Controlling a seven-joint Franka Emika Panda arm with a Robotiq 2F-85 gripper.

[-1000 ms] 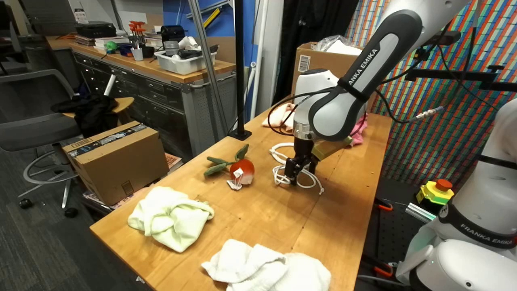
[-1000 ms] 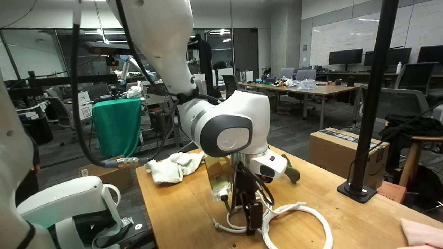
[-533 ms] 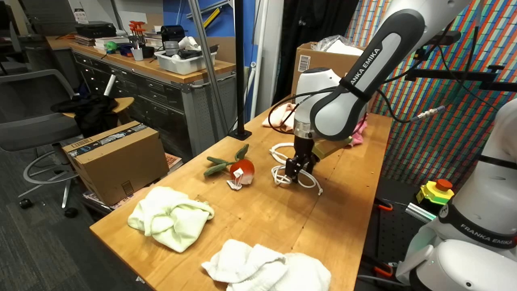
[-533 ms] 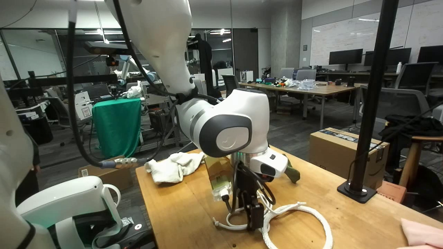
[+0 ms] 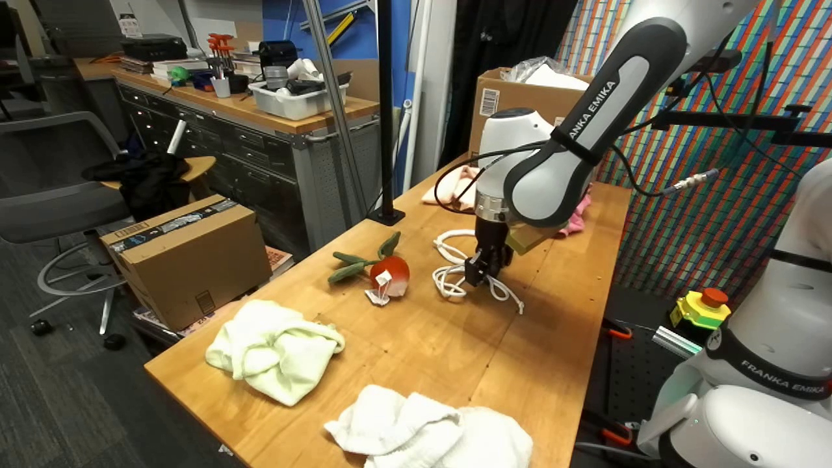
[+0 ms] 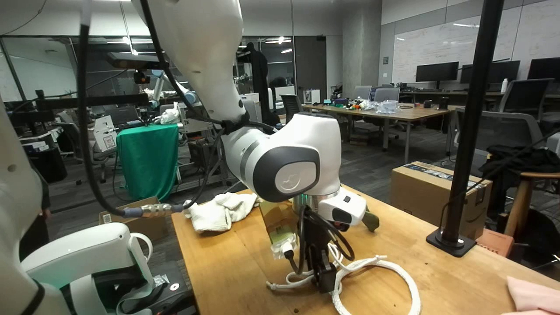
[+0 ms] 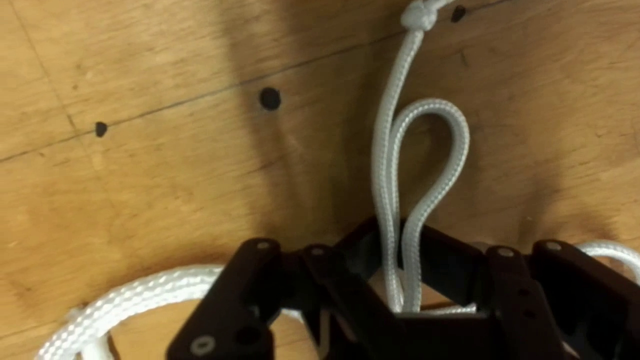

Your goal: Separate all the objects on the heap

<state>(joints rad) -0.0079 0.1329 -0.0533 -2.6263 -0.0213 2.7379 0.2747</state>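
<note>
Currently, the gripper (image 7: 395, 240) is closed on the thin white cord (image 7: 387, 190), low over the table (image 6: 245, 264). In an exterior view, the cord's knotted end (image 6: 271, 285) extends left; the thick white cord (image 6: 396, 268) curls just to the right. A leftward pull should separate them.

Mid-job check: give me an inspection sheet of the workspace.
Surface: wooden table, dark holes visible.
Job's things: pale green cloth, white cloth and leafy red toy lie apart; pale pink cloth and bright pink cloth partly hidden; thick white cord looped.
Clutter: black post at table edge.
Gripper: closed on the thin white cord.
Cables: thick black cable hangs in a loop.
Surroundings: cardboard box and emergency stop button beside the table.
</note>
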